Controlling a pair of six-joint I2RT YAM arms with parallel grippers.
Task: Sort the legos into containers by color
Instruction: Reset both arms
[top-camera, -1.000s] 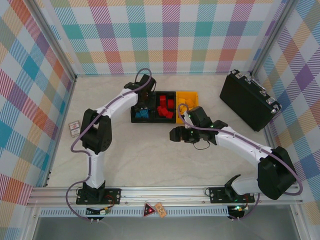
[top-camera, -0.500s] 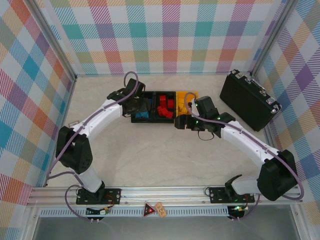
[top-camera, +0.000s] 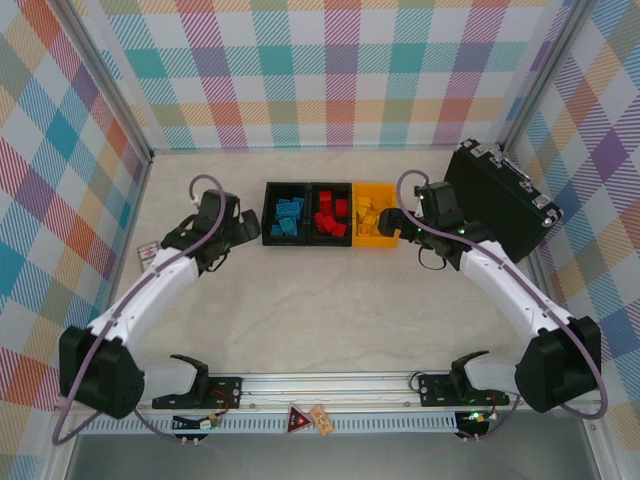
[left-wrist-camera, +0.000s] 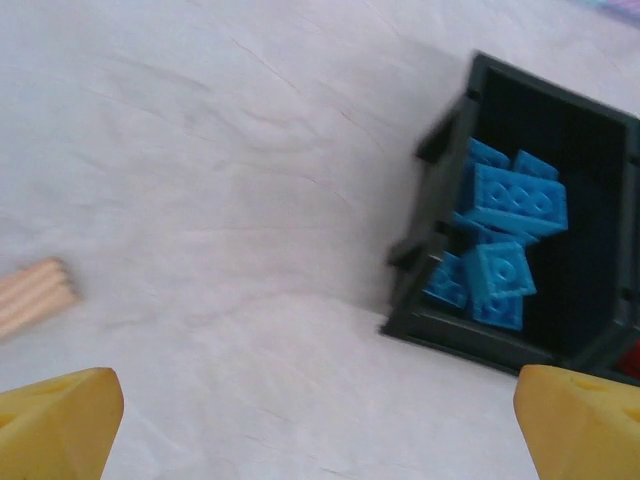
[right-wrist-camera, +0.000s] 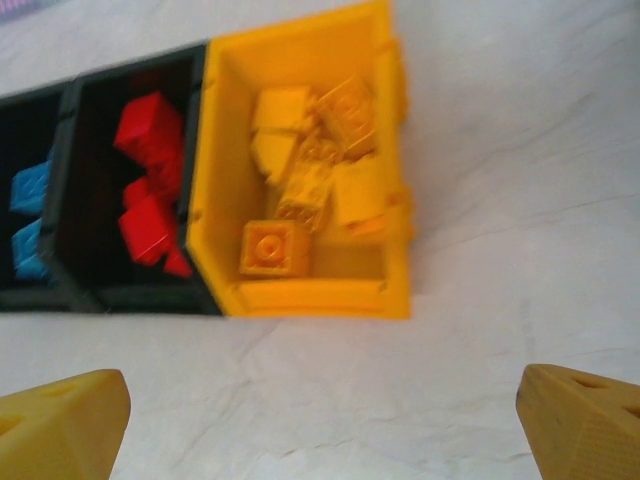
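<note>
Three containers stand joined in a row at the table's middle back. The left black bin (top-camera: 266, 214) holds blue legos (top-camera: 288, 218) (left-wrist-camera: 505, 240). Red legos (top-camera: 330, 215) (right-wrist-camera: 150, 190) fill the middle black bin (top-camera: 311, 212). The yellow bin (top-camera: 386, 238) (right-wrist-camera: 300, 295) holds yellow legos (right-wrist-camera: 310, 170). My left gripper (top-camera: 243, 228) (left-wrist-camera: 320, 430) hovers open just left of the row, over bare table. My right gripper (top-camera: 405, 222) (right-wrist-camera: 325, 430) is open just right of the yellow bin. Neither holds anything.
A large black case (top-camera: 495, 200) lies at the back right, close behind my right wrist. A small tan block (top-camera: 148, 255) (left-wrist-camera: 35, 295) lies near the left wall. Plaid walls close off three sides of the table.
The left arm has drawn back from over the bins, swinging leftward, and the right has moved rightward from in front of them. Both grippers have opened wide.
</note>
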